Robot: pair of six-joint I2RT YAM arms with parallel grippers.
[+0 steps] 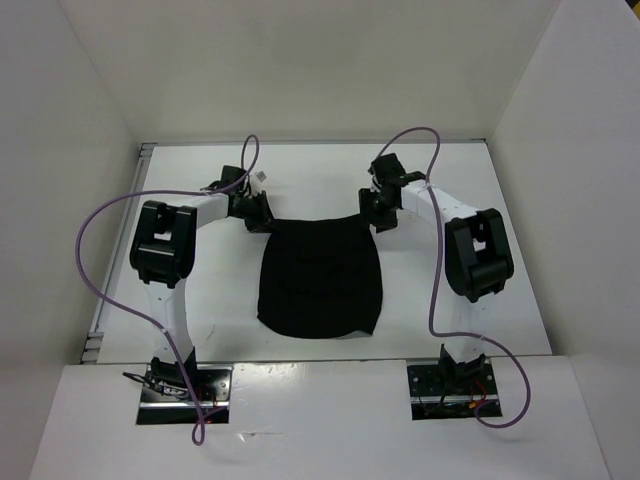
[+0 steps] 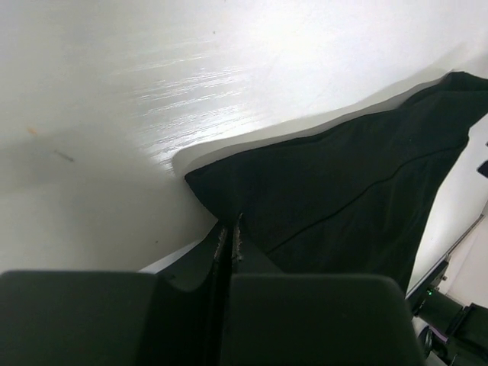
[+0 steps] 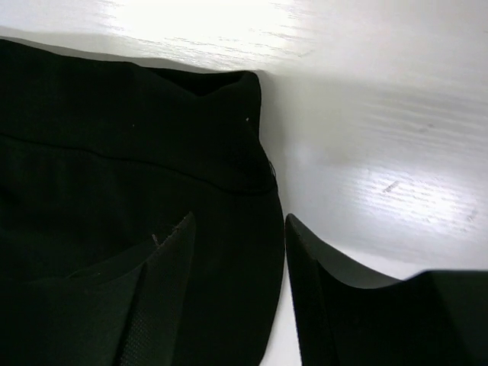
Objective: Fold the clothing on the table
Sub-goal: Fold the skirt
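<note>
The cloth (image 1: 320, 280) lies flat on table (image 1: 320, 175), centre of top view. My left gripper (image 2: 230, 227): jaws together, pinching its upper left corner. My right gripper (image 3: 240, 221): jaws apart, astride upper right corner, no grip.

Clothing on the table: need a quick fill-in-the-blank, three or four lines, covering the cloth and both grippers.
1. The black clothing lies flat on a ___ table.
2. The left gripper is ___ on a corner of the clothing.
3. The right gripper has its jaws ___, one finger over the fabric, the other over bare table.

Missing words: white; shut; open.
</note>
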